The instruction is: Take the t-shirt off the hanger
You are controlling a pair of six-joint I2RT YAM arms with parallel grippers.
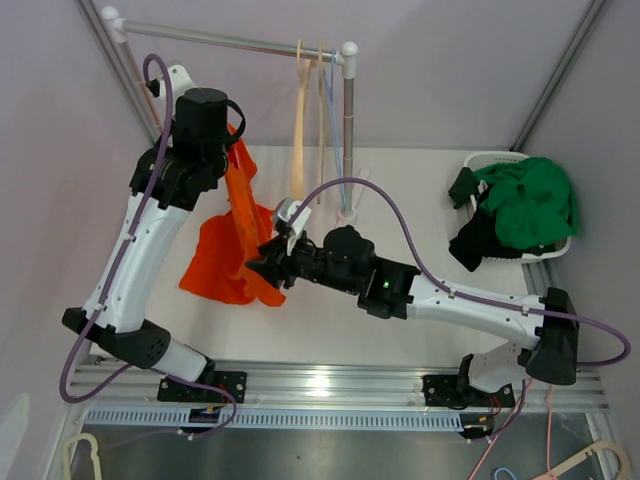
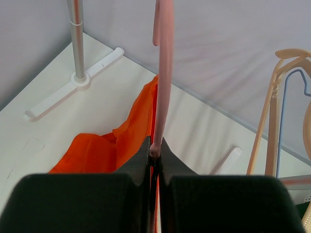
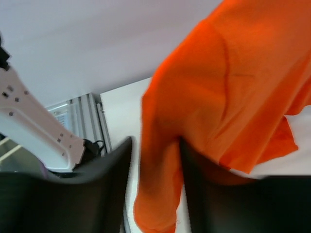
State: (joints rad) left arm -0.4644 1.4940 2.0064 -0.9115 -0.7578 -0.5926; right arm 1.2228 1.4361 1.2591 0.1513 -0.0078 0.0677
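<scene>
The orange t-shirt (image 1: 228, 240) hangs from a pink hanger (image 2: 163, 73), and its lower part rests on the table. My left gripper (image 2: 155, 149) is shut on the hanger's thin pink bar and holds it up over the table's left side; in the top view this gripper (image 1: 228, 140) sits just above the shirt. The shirt shows below its jaws (image 2: 104, 150). My right gripper (image 1: 260, 268) is at the shirt's lower right edge. Its jaws (image 3: 155, 160) are open, with a fold of the orange shirt (image 3: 223, 97) hanging between them.
A clothes rail (image 1: 230, 42) stands at the back with several empty hangers (image 1: 300, 120); its post (image 1: 348, 130) and white foot (image 2: 77, 80) stand on the table. A white basket (image 1: 545, 245) holds green and black clothes at the right.
</scene>
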